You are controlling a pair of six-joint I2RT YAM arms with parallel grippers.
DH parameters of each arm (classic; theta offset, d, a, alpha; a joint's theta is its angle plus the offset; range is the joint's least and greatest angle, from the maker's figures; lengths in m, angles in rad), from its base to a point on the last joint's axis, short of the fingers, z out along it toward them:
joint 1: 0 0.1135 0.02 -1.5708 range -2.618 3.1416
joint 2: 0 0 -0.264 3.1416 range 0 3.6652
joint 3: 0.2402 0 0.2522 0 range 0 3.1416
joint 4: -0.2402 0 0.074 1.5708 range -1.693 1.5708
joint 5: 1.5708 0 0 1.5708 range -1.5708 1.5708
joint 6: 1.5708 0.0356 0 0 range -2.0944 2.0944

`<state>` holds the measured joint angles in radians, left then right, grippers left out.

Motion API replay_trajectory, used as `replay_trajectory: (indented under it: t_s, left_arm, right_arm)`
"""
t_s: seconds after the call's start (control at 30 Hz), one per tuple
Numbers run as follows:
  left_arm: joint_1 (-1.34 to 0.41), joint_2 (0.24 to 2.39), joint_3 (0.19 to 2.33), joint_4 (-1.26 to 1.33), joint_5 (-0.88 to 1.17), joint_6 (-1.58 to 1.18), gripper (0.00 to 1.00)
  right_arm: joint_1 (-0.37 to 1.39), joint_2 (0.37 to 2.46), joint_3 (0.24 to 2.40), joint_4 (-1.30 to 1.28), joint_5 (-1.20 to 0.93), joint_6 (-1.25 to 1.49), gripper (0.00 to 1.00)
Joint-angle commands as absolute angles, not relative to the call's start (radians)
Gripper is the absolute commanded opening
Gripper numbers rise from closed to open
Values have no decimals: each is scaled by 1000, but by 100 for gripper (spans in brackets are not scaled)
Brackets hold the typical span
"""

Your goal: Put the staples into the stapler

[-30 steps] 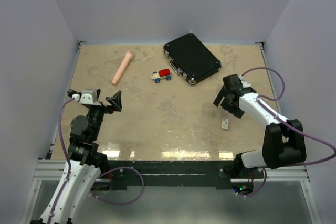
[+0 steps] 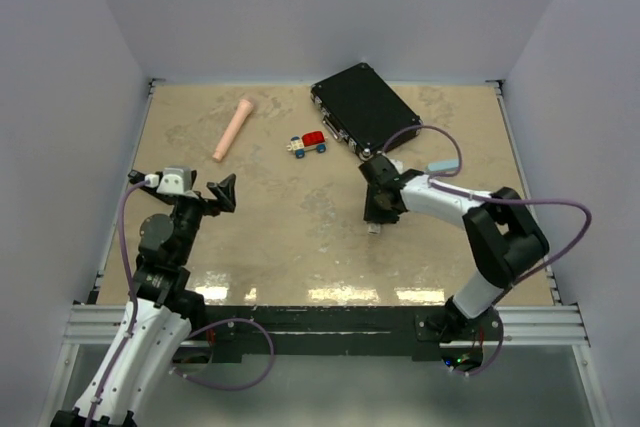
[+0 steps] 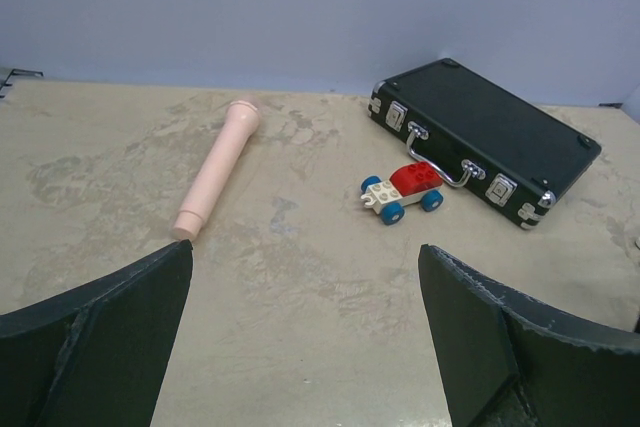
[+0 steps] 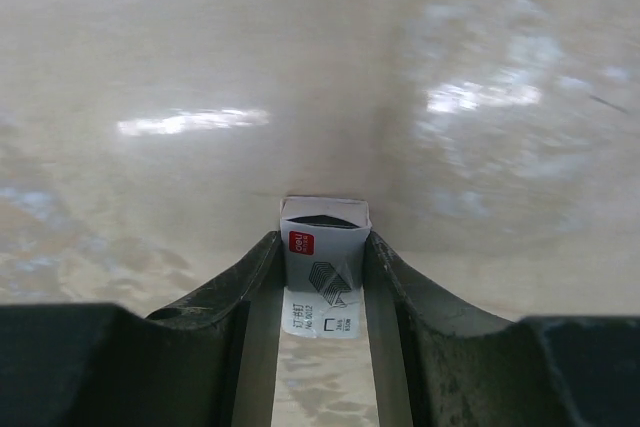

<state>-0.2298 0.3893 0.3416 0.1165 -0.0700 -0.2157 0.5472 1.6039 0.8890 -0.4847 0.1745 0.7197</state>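
My right gripper (image 4: 322, 244) is closed on a tiny white box (image 4: 322, 277). One finger presses each long side. The gap between them is narrow, only as wide as the box. The box has a red mark and some small print on it. Its far end is open and looks dark inside. I cannot see the staples, so I cannot tell if they are in there. From above, the box pokes out from under my right gripper, near the middle of the table (image 2: 270, 247). I cannot tell if it rests on the table or hangs just over it.

My left gripper (image 3: 305, 252) is wide open and holds nothing. Ahead of it lie a pink tube (image 3: 215, 169), a toy car (image 3: 403, 192) and a black case (image 3: 490, 137). The car is between the tube and the case, just beside the case. All three are well apart from the box.
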Motion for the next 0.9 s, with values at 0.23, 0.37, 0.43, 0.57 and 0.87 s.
replay_trajectory:
  t_s: [0.23,0.37,0.43,0.57,0.87]
  left_arm:
    - [-235,422,344,178,-5,-195,100]
    - [-236,451,356,169,44,-198,100]
    - [-235,475,364,160,81,-212,100]
    - [-235,535,396,124,147,-282,100]
    - [-259,799,483,25,233,-475,100]
  right_arm:
    - [866,1907,1195,-468,161,440,40]
    - [890,1945,1264,-502,175,379,47]
    - [890,1915,1269,-499,183,356,58]
    - [890,1801,1262,-492,183,348,78]
    - [882,1492,1083,-356,382,465,85]
